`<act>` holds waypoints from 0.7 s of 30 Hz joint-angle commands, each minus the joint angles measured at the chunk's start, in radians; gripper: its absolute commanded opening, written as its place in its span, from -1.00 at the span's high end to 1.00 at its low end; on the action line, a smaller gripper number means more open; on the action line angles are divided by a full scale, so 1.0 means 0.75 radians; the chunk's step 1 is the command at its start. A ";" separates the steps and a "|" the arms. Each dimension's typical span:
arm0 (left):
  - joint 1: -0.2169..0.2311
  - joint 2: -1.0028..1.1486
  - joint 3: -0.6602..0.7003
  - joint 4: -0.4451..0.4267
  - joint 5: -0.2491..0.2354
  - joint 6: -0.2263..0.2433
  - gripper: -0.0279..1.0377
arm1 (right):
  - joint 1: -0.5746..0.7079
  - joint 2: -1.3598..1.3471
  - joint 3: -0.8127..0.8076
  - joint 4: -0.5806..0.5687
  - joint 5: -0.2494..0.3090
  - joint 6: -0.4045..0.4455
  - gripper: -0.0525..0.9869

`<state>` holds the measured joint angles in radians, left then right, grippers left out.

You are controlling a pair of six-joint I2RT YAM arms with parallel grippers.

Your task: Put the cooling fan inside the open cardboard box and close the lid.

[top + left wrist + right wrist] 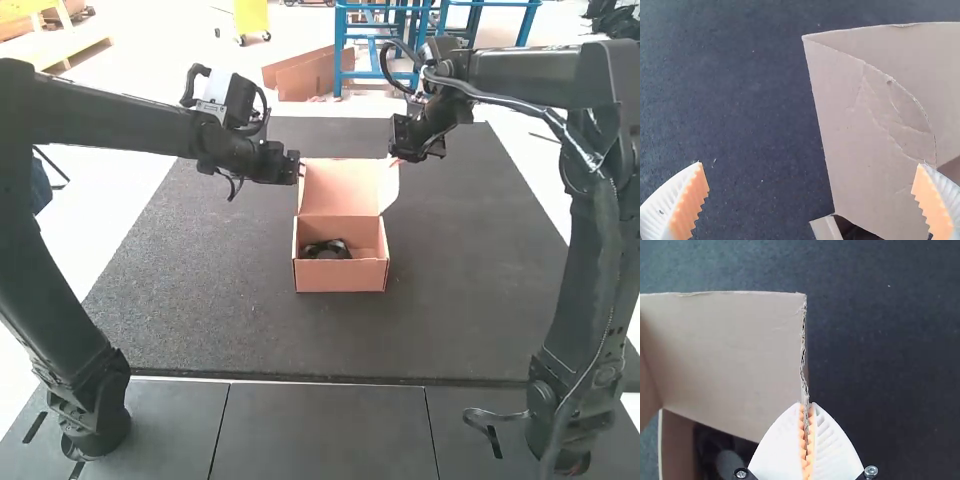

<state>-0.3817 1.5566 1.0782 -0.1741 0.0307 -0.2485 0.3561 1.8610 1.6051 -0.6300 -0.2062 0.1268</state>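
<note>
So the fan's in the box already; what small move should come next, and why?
Probably the right gripper should tip the lid down over the cardboard box. The cooling fan already lies inside, the lid stands upright, and that gripper's fingers are shut on its side edge; the left gripper is open beside it.

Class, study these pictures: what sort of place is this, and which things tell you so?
Likely a robot test bench: the left gripper and right gripper are at a cardboard box holding a cooling fan, on a dark mat.
</note>
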 commanded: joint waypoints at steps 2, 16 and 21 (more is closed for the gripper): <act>-0.011 -0.028 0.047 0.013 0.014 -0.008 -0.86 | 0.014 -0.011 0.059 -0.029 -0.022 -0.008 0.91; -0.011 -0.028 0.053 -0.034 0.014 -0.006 -0.86 | 0.114 -0.009 0.065 -0.170 -0.030 -0.034 0.91; -0.011 -0.040 0.057 -0.068 0.014 -0.002 -0.86 | 0.122 -0.013 0.065 -0.248 -0.026 -0.042 0.91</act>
<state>-0.3817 1.5566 1.0782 -0.2234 0.0307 -0.2485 0.4339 1.8606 1.6512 -0.7860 -0.2222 0.1101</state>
